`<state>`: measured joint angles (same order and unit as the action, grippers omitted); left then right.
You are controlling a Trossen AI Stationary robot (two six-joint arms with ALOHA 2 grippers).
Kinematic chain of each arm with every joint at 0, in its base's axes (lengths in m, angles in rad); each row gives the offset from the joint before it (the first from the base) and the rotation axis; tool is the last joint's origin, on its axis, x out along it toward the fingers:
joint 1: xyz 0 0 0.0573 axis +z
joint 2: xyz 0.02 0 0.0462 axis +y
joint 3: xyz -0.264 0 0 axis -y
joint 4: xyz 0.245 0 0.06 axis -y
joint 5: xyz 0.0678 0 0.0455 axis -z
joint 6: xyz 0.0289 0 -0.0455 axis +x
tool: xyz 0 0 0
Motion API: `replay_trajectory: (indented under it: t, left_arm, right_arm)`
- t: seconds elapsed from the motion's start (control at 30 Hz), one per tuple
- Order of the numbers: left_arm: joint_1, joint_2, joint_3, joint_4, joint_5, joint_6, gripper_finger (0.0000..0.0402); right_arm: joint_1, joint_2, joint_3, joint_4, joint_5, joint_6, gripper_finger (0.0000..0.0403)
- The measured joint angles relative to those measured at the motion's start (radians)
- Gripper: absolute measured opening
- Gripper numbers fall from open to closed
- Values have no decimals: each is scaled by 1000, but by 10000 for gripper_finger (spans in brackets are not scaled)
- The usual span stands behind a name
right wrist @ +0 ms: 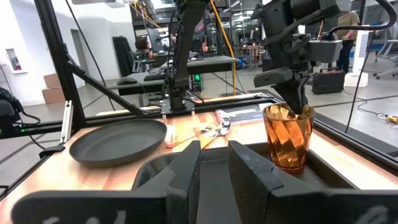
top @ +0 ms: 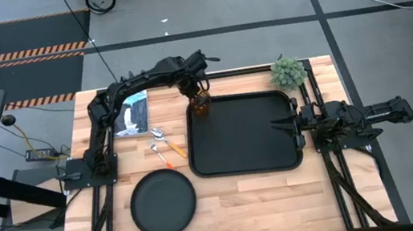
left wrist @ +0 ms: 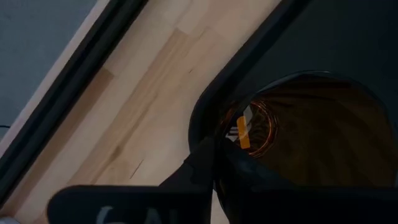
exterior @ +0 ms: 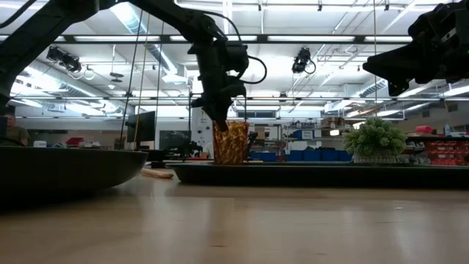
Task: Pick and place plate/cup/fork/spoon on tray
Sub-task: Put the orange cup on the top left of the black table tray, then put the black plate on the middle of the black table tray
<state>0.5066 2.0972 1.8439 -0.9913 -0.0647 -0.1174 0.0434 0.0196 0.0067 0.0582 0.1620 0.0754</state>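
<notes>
The black tray (top: 244,155) lies mid-table. The amber cup (top: 200,106) stands upright at the tray's far left corner, with my left gripper (top: 196,94) shut on it from above. On the bare wood near the table's front left lies the round black plate (top: 163,203). Between plate and cup, left of the tray, the spoon (top: 168,141) and the fork (top: 160,154) lie side by side. My right gripper (top: 281,127) waits level at the tray's right rim, a narrow gap between its fingers (right wrist: 186,171). My left gripper pinches the cup's wall at the rim (left wrist: 214,140), on its far side, one finger inside the cup and one outside. The fingers (exterior: 220,117) come from above, slanting down. The cup stays upright, its base (right wrist: 289,163) low at the tray's corner; whether it rests there I cannot tell.
A small green plant (top: 288,72) stands by the tray's far right corner. A blue and white packet (top: 133,113) lies on the table under the left arm. Most of the tray's floor is bare. The table's black frame rails run along its left and right edges.
</notes>
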Motion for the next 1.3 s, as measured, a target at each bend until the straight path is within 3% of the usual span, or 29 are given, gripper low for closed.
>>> replay_trajectory:
  t: [0.43, 0.6, 0.83, 1.03, 1.3]
  left_arm:
    - [-12, 0, 29, -46, -46, 56, 124]
    - [-14, -1, 143, -185, -86, 78, 155]
    - [-54, -26, 236, -370, -102, 97, 160]
    - [-144, -121, 76, -374, -171, 142, 150]
    - [-270, -346, -329, -240, -221, 163, 144]
  right_arm:
    - [0, 0, 0, 0, 0, 0, 88]
    - [0, 0, 0, 0, 0, 0, 88]
    - [0, 0, 0, 0, 0, 0, 88]
    - [0, 0, 0, 0, 0, 0, 88]
    - [0, 0, 0, 0, 0, 0, 88]
